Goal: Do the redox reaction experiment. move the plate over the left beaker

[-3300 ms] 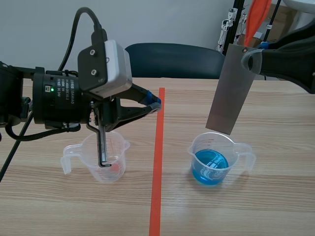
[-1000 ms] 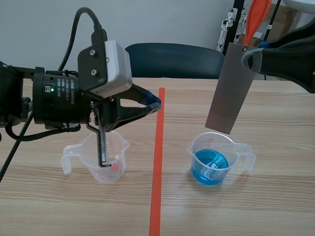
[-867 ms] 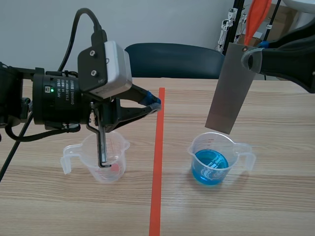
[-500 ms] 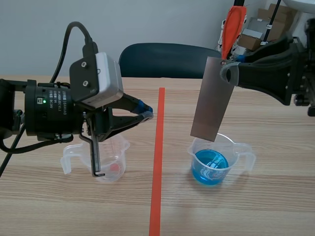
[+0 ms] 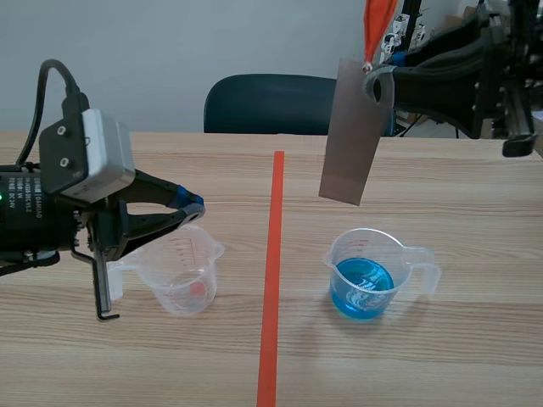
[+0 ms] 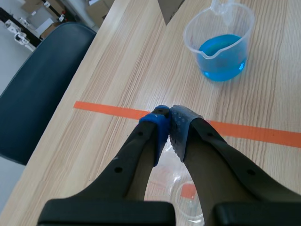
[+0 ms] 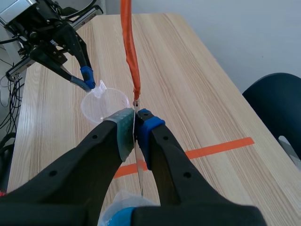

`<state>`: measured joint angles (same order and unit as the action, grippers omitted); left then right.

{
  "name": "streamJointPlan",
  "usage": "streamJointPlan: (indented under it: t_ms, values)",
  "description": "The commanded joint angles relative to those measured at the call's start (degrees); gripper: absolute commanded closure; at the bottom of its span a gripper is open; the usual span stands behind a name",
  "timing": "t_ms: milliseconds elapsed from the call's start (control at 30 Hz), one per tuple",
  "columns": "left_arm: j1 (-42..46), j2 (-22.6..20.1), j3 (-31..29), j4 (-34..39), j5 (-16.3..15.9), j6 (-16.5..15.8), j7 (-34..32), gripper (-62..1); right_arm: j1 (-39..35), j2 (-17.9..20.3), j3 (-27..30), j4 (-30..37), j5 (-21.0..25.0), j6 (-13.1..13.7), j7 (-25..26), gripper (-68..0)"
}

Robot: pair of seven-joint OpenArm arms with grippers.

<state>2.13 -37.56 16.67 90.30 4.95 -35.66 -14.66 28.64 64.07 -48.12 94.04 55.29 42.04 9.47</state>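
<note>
A light wooden table (image 5: 441,356) stands before a plain pale wall (image 5: 212,34), with a dark blue padded chair (image 5: 271,106) at its far edge and an orange-red tape line (image 5: 271,280) running down its middle.

The right arm comes in high from the right. The right gripper (image 7: 135,123) is clamped on the top edge of the flat grey metal plate (image 5: 350,131). The plate hangs tilted in the air, its lower corner above the table between the tape line and the clear plastic beaker of blue liquid (image 5: 369,271). It is on the right-hand side of the tape, well apart from the empty-looking clear plastic beaker with a handle (image 5: 182,271) on the left. A bright orange strip (image 5: 377,21) rises from the plate's top and is cut off by the frame.

The left arm lies low at the left, roughly level. The left gripper (image 6: 169,120) has its pads pressed together on nothing, just above that left beaker's far rim. A thin black bent rod (image 5: 100,288) hangs under the arm, beside the beaker's handle.

From the right wrist the plate shows only edge-on, as a thin line. From the left wrist the fingers hide most of the left beaker. A small red spot sits at its bottom; what it is cannot be told. The scale marks printed on both beakers are too small to read.
</note>
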Motion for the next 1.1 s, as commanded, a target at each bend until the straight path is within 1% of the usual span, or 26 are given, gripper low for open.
streamJointPlan:
  t_ms: [0, 100, 367, 467, 567, 633, 733, 900, 1067]
  values:
    - [1.88, -0.79, -1.22, 0.39, -0.83, 0.28, -2.56, -2.7, 1.66, -1.92, 0.57, 0.72, 0.59, 0.68, -1.29, -0.4]
    - [5.29, -1.64, -3.91, 0.39, -0.83, 0.31, -4.7, -2.7, 2.82, -4.68, 0.55, 0.72, 0.63, 0.68, -5.81, -0.4]
    - [14.95, -2.49, -11.13, 0.39, -0.81, 0.35, -10.12, -2.7, 4.81, -10.54, 0.55, 0.72, 1.09, 0.68, -11.58, -0.4]
    - [18.69, -2.49, -13.16, 0.39, -0.81, 0.35, -11.69, -2.7, 5.46, -13.14, 0.55, 0.72, 3.52, 0.59, -16.33, -0.4]
    - [22.58, -2.47, -14.45, 0.37, -0.81, 0.59, -13.38, -2.7, 5.84, -16.09, 0.55, 0.72, 3.91, 0.24, -20.09, -0.4]
    - [25.31, -2.47, -14.82, 0.07, -0.79, 2.12, -14.78, -2.7, 5.84, -17.99, 0.55, 0.72, 3.89, -0.87, -21.86, -0.4]
    - [28.48, -2.4, -14.82, -2.01, -0.74, 6.19, -18.47, -2.7, 5.84, -20.61, 0.55, 0.68, 3.87, -3.15, -24.61, -0.4]
    - [31.41, -1.77, -14.82, -9.03, -0.79, 10.71, -28.13, -2.7, 5.81, -24.79, 0.55, 0.68, 3.89, -3.28, -28.52, -0.4]
    - [31.54, 0.37, -14.82, -18.43, -0.81, 11.61, -37.73, -2.7, 5.75, -28.46, 0.55, 0.68, 3.87, -3.28, -31.34, -0.4]
